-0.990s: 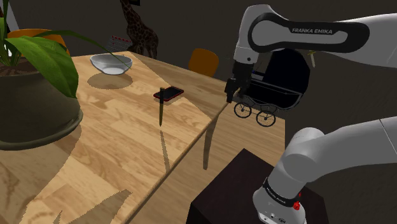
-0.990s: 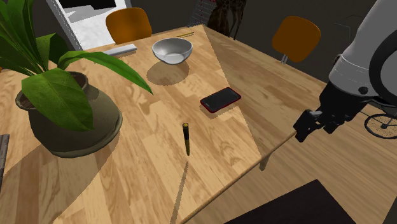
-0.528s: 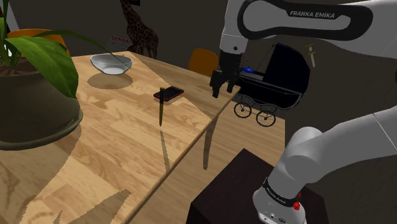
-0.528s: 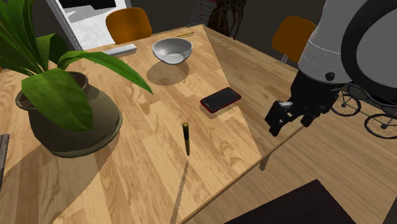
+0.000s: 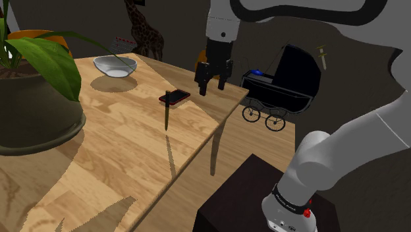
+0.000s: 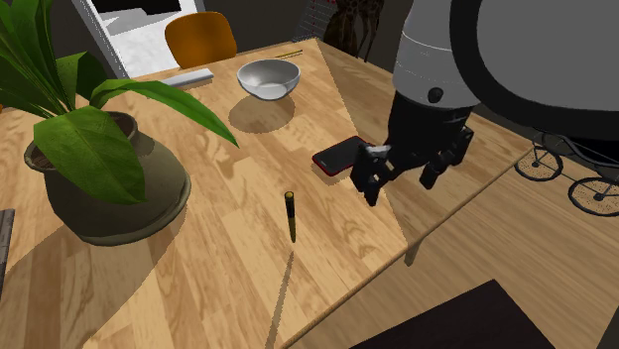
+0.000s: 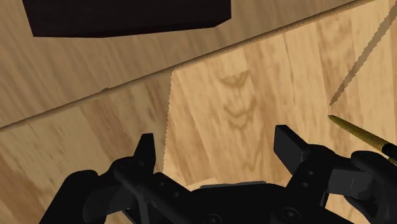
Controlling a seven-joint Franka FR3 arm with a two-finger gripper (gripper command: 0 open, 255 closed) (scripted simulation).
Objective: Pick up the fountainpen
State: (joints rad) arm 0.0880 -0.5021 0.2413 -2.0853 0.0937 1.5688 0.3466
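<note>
The fountain pen (image 5: 167, 116) is a thin dark olive stick with a gold tip, standing upright on the wooden table (image 5: 118, 151) in front of a red-edged black phone (image 5: 174, 97). My gripper (image 5: 209, 87) hangs open and empty above the table's corner, just right of the phone in the shoulder view. In the second exterior view the gripper (image 6: 400, 183) hovers over the phone's (image 6: 337, 156) near end, right of the pen (image 6: 291, 215). In the wrist view the pen's gold tip (image 7: 356, 132) lies beyond one of my fingers (image 7: 289, 145), outside the gap.
A white bowl (image 5: 114, 64) stands at the table's far side and a big potted plant (image 5: 33, 112) at the shoulder view's left. Orange chairs (image 6: 201, 37) line the far edge. A black pram (image 5: 283, 89) stands on the floor beyond the table's corner.
The arm has swung to the shoulder view's left, carrying the gripper from beside the pram, off the table, to above the table's corner near the phone. The pen has not moved.
</note>
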